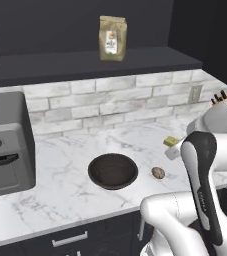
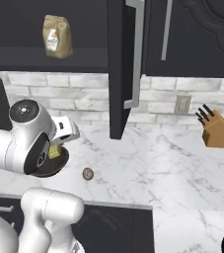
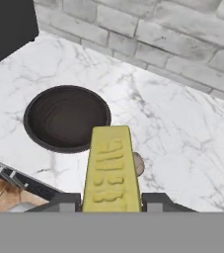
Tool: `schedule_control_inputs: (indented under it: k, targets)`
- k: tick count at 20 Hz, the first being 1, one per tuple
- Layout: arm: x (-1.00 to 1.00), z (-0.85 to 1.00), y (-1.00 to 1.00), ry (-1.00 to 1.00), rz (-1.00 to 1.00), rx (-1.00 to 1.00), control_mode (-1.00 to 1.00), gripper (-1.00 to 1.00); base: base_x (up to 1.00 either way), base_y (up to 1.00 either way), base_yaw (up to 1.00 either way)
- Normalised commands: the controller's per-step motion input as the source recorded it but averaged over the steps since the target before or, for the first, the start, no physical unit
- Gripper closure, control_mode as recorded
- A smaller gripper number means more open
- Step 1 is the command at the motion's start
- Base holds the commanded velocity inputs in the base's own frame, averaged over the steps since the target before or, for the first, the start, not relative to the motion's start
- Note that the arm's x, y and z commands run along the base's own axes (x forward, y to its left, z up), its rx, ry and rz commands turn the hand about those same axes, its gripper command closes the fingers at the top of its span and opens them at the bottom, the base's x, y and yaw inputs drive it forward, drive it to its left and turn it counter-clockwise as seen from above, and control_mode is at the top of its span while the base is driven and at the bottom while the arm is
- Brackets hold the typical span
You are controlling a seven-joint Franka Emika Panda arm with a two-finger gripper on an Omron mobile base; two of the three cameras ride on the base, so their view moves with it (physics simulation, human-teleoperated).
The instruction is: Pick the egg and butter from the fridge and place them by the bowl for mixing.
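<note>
My gripper is shut on the butter, a yellow stick that juts out between the fingers. It hangs above the marble counter, just right of the bowl, which is dark, round and empty. The reddish-brown egg lies on the counter beside the bowl's right rim. In the hand view the egg peeks out from behind the butter, and the bowl lies up and to the left. From the left base camera the butter shows by the white hand. The fridge is out of view.
A tan paper bag stands on the dark shelf above the brick backsplash. A grey appliance sits at the counter's left end. A knife block stands far right, and an open dark cabinet door hangs above the counter.
</note>
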Motion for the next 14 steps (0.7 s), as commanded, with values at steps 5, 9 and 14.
schedule_control_inputs:
  k: [5, 9, 14]
  targets:
    - [0.22, -0.37, -0.29, 0.08, 0.0, 0.0, -1.0, 1.0, 0.0, 0.0, 0.0]
    - [0.73, -0.19, -0.05, 0.22, 0.0, 0.0, -1.0, 1.0, 0.0, 0.0, 0.0]
    - [0.9, -0.34, 0.0, 0.24, 0.0, -0.02, -1.0, 1.0, 0.0, 0.0, 0.0]
